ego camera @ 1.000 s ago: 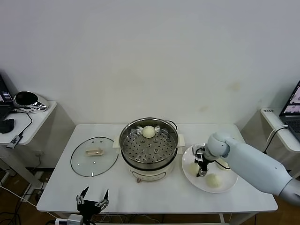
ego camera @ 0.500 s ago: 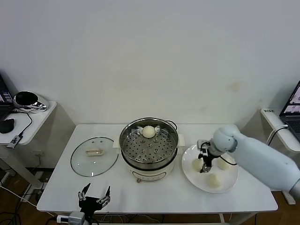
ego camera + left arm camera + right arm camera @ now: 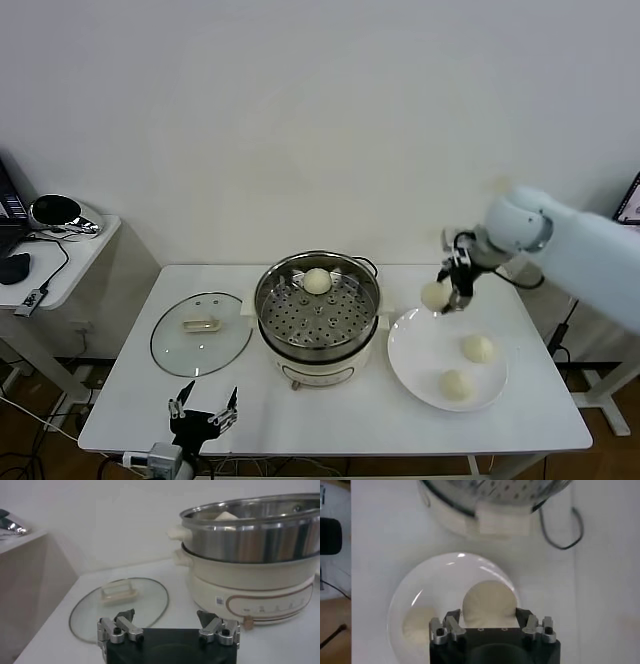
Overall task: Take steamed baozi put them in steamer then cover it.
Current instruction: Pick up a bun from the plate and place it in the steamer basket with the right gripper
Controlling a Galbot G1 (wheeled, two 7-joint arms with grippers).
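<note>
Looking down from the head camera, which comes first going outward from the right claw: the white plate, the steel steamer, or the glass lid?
From the right gripper, which holds a bun lifted above the table:
1. White plate, just below it on the table's right side.
2. Steamer, at the table's middle.
3. Glass lid, flat on the far left.

Bright even light, soft shadows; glare on steamer (image 3: 255,527) steel; wrist views slightly soft.
</note>
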